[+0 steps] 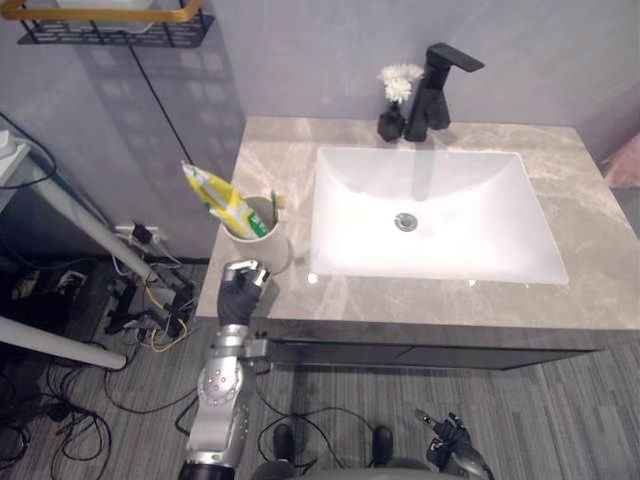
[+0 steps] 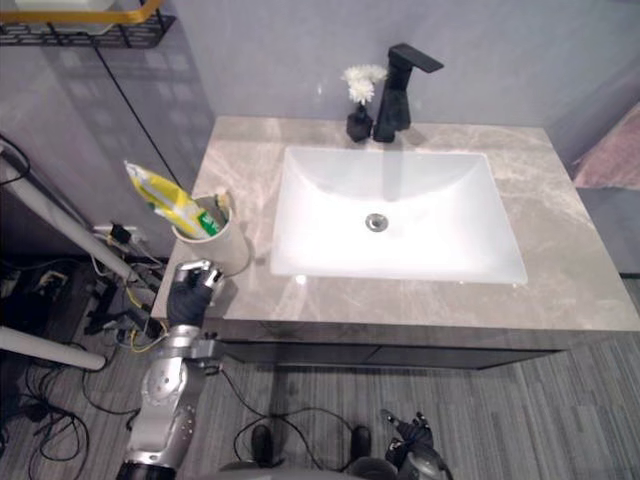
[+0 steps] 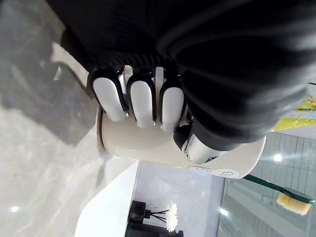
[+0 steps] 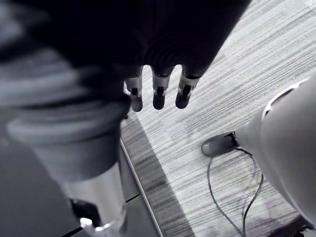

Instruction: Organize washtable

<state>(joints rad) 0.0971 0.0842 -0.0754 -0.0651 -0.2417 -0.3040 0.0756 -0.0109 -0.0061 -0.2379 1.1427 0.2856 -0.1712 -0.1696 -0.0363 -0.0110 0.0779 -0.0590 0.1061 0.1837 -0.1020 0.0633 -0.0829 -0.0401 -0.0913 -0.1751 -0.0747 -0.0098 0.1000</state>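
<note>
Left hand at the counter's 7 o'clock corner, closed in a fist at the white cup's near side. In my left wrist feed the fingers curl in front of the cup wall with the thumb on the same side. Cup stands upright on the counter, just off the sink's 9 o'clock edge. A yellow toothpaste tube sticks out of it, leaning toward 10 o'clock, and a green-handled toothbrush sits in it too. Black faucet at the sink's 12 o'clock, with a small dark vase of white flowers touching its left side. Right hand hangs low at 5 o'clock over the floor, fingers loose, holding nothing
</note>
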